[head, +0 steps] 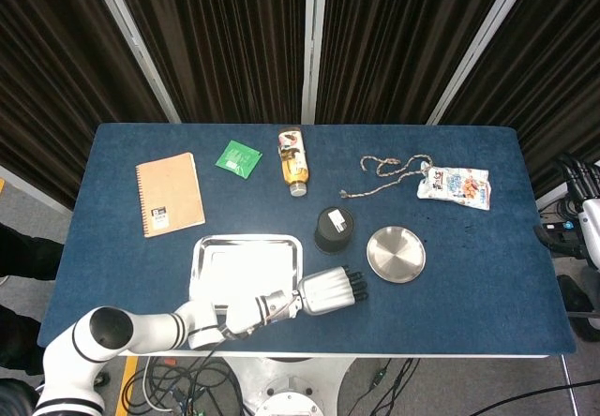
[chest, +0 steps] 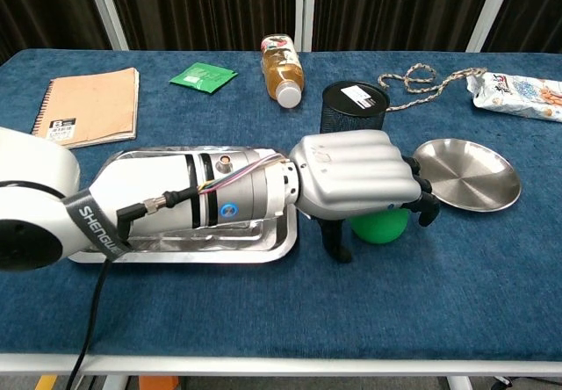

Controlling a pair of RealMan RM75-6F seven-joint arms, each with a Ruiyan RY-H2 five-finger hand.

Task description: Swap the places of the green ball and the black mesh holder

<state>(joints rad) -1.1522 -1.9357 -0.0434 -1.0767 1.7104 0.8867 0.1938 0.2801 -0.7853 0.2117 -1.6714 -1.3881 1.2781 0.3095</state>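
The green ball (chest: 379, 226) lies on the blue table near the front, just right of the tray. My left hand (chest: 356, 179) hovers over it with the fingers stretched out above the ball and the thumb down at its left, apart from it. In the head view the left hand (head: 330, 290) hides the ball. The black mesh holder (chest: 354, 109) stands upright just behind the hand, also seen as the mesh holder (head: 334, 229) from above. Only a part of my right arm (head: 586, 219) shows past the table's right edge, its hand unclear.
A steel tray (chest: 140, 163) lies under my left forearm. A round metal plate (chest: 465, 173) sits right of the ball. At the back lie a bottle (chest: 281, 69), a rope (chest: 430, 83), a snack bag (chest: 520, 93), a green packet (chest: 203, 76) and a notebook (chest: 84, 107).
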